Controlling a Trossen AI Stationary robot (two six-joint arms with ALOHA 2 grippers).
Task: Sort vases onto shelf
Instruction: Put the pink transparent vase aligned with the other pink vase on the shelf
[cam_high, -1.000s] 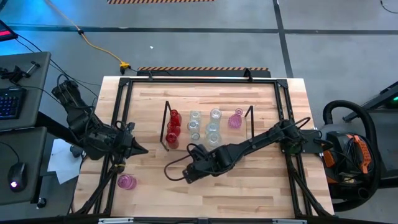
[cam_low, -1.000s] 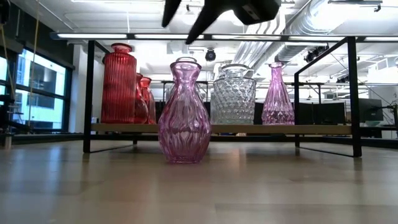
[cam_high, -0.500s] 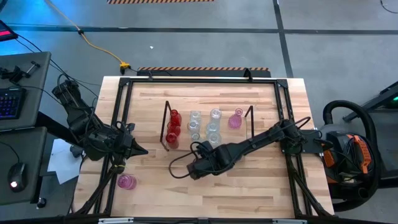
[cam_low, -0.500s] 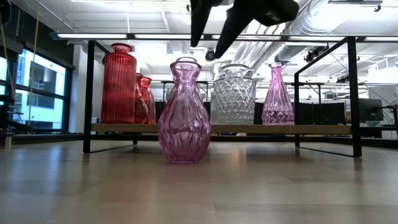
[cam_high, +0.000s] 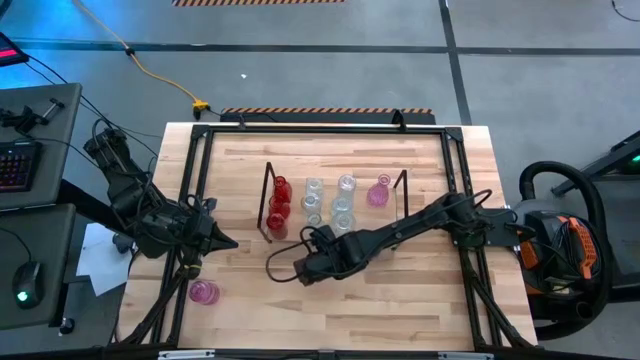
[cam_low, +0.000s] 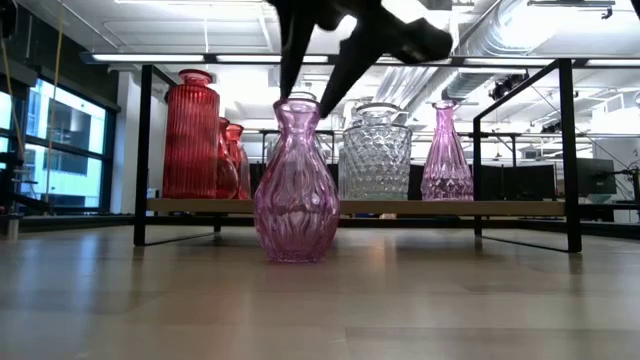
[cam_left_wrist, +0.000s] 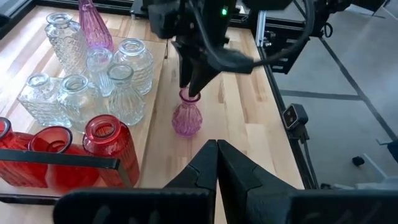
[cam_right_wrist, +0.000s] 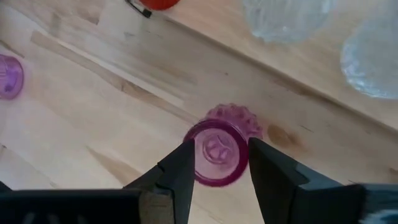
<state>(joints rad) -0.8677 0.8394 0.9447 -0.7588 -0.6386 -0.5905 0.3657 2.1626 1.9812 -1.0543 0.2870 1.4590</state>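
A pink glass vase (cam_low: 296, 190) stands upright on its base on the table, in front of the shelf (cam_low: 350, 207). My right gripper (cam_right_wrist: 217, 163) is open and points down over the vase's mouth (cam_right_wrist: 216, 152), one finger on each side of the rim. The left wrist view shows the same gripper (cam_left_wrist: 191, 87) above the vase (cam_left_wrist: 186, 118). Red (cam_high: 278, 205), clear (cam_high: 328, 205) and pink (cam_high: 379, 192) vases stand on the shelf board. My left gripper (cam_left_wrist: 216, 155) is shut and waits near the table's left edge (cam_high: 230, 241).
A second pink vase (cam_high: 204, 292) stands near the table's near left corner, inside the black metal frame (cam_high: 190, 180) that edges the table. Bare wood lies between the shelf and the near edge. The right arm (cam_high: 420, 225) reaches across the table's right half.
My right gripper has come down over the pink vase, shifting a little sideways on the way; its open fingers now stand at the height of the rim. The vase has stayed where it was.
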